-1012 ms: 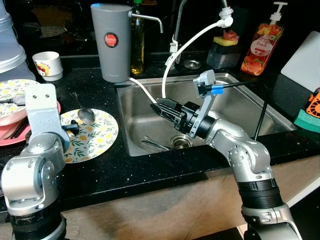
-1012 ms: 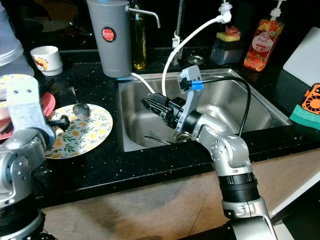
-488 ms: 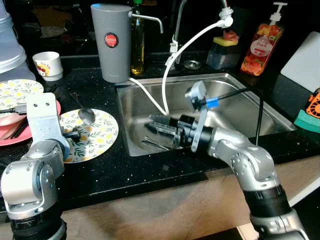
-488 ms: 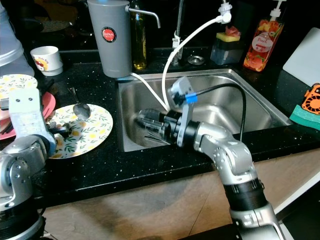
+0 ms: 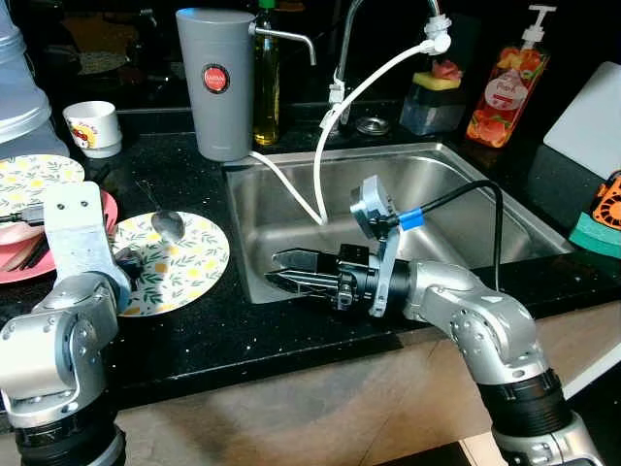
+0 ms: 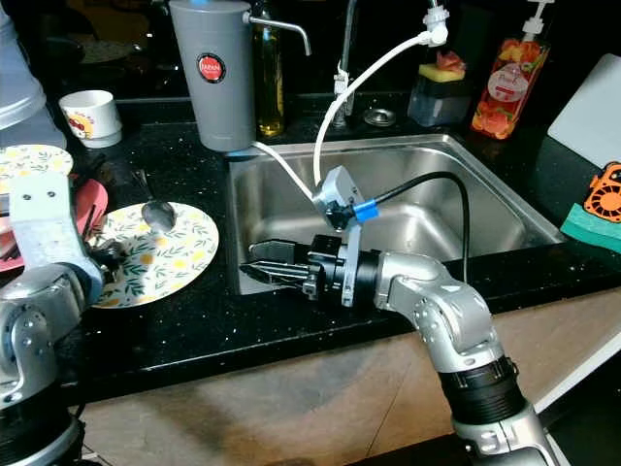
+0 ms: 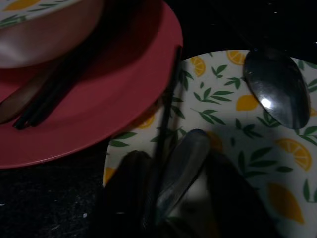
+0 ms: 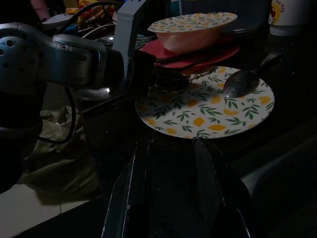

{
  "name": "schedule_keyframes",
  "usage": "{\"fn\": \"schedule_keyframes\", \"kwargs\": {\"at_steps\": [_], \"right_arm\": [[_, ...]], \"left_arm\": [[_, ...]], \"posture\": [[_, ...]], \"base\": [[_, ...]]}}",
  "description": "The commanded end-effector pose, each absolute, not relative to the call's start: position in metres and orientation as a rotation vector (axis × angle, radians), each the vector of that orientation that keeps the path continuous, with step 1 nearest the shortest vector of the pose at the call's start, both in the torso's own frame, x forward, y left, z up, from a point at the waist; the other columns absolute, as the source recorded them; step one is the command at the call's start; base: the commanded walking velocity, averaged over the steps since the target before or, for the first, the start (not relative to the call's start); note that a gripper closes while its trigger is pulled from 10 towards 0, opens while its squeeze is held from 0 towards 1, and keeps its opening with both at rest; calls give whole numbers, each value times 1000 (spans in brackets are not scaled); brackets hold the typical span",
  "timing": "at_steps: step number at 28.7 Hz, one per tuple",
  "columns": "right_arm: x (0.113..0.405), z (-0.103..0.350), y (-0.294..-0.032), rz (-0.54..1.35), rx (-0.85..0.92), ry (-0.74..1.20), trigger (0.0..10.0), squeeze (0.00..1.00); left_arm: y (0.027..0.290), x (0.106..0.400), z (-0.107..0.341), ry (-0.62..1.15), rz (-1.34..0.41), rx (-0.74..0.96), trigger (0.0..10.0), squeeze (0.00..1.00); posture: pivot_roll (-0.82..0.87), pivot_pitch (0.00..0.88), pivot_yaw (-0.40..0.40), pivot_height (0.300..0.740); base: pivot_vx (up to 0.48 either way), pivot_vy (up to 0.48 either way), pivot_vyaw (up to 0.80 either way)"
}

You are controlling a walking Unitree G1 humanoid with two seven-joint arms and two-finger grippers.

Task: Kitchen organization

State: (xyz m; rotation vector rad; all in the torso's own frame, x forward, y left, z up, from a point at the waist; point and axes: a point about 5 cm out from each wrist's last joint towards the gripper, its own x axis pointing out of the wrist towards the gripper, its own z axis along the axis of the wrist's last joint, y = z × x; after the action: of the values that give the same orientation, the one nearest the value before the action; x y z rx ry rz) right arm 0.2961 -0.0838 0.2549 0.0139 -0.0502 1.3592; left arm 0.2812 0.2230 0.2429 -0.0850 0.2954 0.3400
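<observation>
black counter (image 5: 243, 320), lemon plate (image 5: 194, 260), cup (image 5: 92, 127)

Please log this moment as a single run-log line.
right tool: open, at sink front-left edge, aimed toward lemon plate | left tool: over plate rim | spoon: on plate

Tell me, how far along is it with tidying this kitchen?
Early days. Done: nothing obvious. The spoon lies on the lemon plate, and a bowl and chopsticks sit on the pink plate. In hand: the left end effector is at the lemon plate's rim; the right end effector reaches over the sink's front corner towards the plates. Left: all the dishes.
</observation>
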Motion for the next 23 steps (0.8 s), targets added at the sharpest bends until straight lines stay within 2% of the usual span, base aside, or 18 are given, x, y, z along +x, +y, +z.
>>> {"fn": "schedule_keyframes", "kwargs": {"at_steps": [1, 18, 20, 23], "right_arm": [[292, 255, -83, 1376, -3, -51, 10000, 0], [293, 256, -84, 1365, -7, -51, 10000, 0], [294, 256, -84, 1363, -8, -54, 10000, 0], [294, 257, -84, 1363, -8, -56, 10000, 0]], "left_arm": [[228, 282, 239, 329, 353, -78, 0, 0], [234, 286, 249, 272, 382, -37, 0, 0], [232, 292, 265, 162, 373, -80, 0, 0], [230, 294, 272, 128, 362, -116, 0, 0]], "posture": [[36, 107, -9, 740], [34, 107, -9, 740], [34, 107, -9, 740], [33, 106, -9, 740]], "base": [[0, 0, 0], [0, 0, 0], [0, 0, 0], [0, 0, 0]]}}
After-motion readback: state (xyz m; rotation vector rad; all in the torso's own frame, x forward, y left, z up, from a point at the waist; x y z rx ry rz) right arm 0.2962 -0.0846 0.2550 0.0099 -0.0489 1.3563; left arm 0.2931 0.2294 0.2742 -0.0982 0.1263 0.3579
